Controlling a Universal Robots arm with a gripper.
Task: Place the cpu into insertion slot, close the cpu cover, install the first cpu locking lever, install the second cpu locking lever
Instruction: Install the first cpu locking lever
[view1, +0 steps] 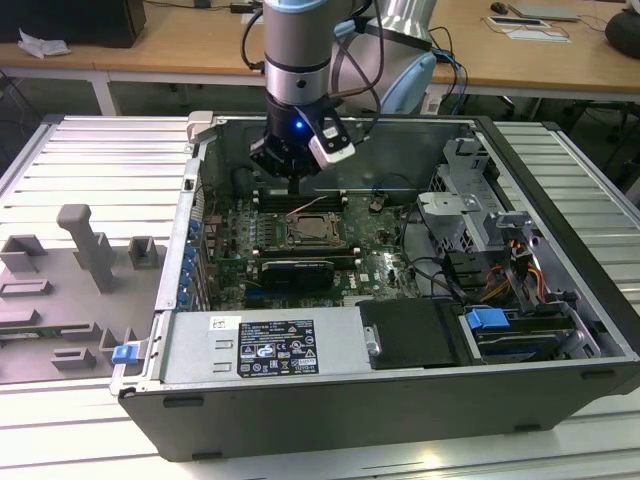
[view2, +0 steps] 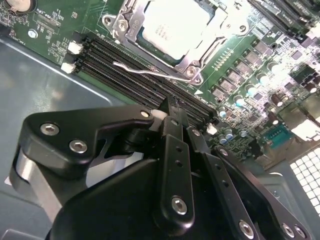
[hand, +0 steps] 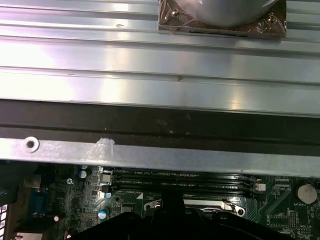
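Observation:
The cpu (view2: 172, 22) lies in the motherboard socket with its pale metal top up. The silvery cpu cover (view2: 215, 35) lies flat around it. One thin wire locking lever (view2: 147, 71) stands loose along the socket's side, its free end out over the memory slots (view2: 125, 70). My gripper (view2: 175, 107) hangs just above those slots beside the socket, fingers together with nothing between them. In the exterior view the gripper (view1: 297, 182) is just behind the cpu (view1: 306, 231). The first wrist view has the dark gripper tip (hand: 172, 200) over the slots.
The open computer case holds a black card (view1: 297, 270) in front of the socket, a power supply (view1: 260, 345) and a drive cage (view1: 470, 215). The case wall (hand: 160, 150) rises close behind the gripper. Grey fixtures (view1: 85, 250) stand outside the case on the exterior view's left.

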